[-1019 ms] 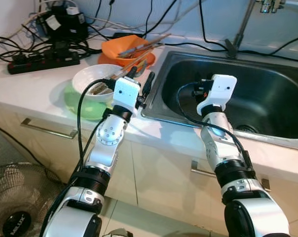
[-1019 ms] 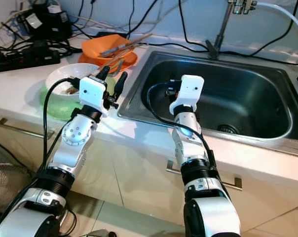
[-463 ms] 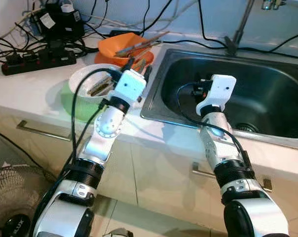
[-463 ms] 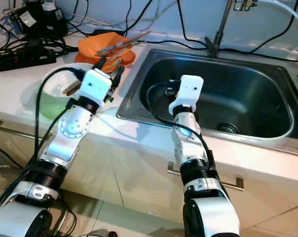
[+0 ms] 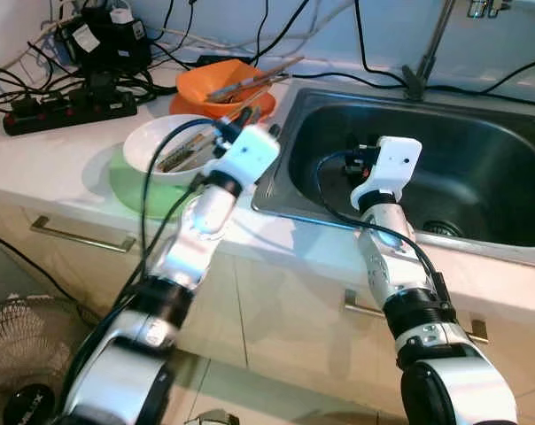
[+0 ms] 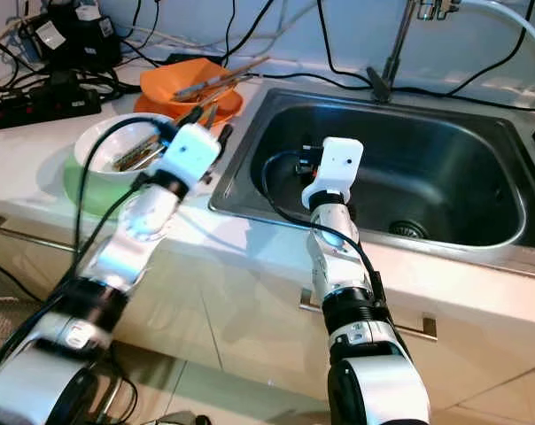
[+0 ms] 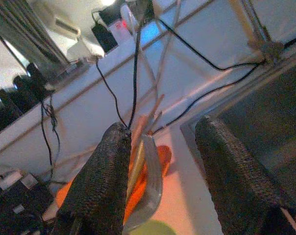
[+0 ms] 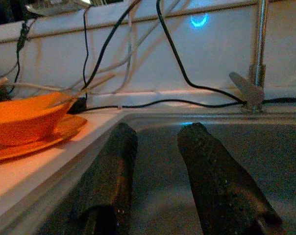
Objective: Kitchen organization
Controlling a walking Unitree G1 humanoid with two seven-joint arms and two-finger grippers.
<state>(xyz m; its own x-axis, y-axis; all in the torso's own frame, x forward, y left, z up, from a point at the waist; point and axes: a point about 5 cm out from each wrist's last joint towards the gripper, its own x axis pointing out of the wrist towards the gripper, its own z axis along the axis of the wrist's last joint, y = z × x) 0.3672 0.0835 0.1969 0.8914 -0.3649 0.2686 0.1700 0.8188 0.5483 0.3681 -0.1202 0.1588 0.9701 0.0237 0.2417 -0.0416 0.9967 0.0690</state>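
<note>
Left gripper hovering wide open, holding nothing.
It is hanging over the counter strip between white bowl and sink rim; right gripper is gaping above the sink.

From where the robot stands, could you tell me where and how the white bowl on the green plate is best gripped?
I would grip the white bowl by its near rim, coming from above with one finger inside and one outside the wall. The rim is thin and the bowl sits upright on the green plate. The utensils inside lean toward the sink, so that side looks crowded. The left gripper is already near.
</note>
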